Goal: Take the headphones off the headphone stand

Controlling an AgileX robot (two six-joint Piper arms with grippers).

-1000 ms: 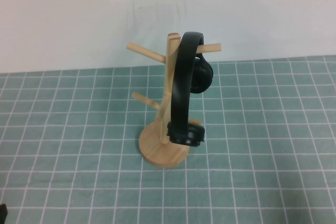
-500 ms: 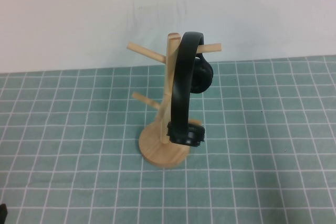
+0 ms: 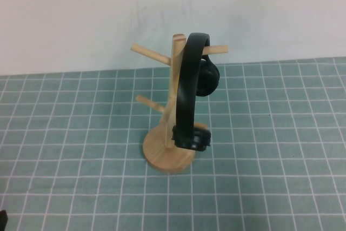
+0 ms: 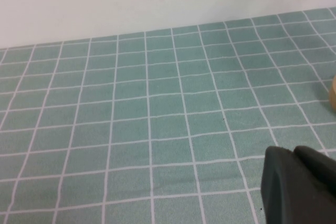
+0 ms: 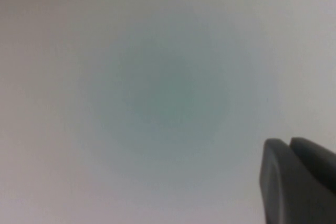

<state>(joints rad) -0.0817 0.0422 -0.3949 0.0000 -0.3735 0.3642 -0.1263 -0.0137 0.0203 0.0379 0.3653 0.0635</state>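
At the centre of the high view the headphone stand [image 3: 168, 152] sits upright on the green-checked bench [image 3: 281, 133]. The headphones [image 3: 190, 93] hang by their headband over its upper right peg, one earcup behind the post, the other low beside the round base. The left tool [image 4: 299, 184] hovers over bare bench, the right tool [image 5: 299, 179] faces a blank blur; I cannot tell whether either is released or clenched.
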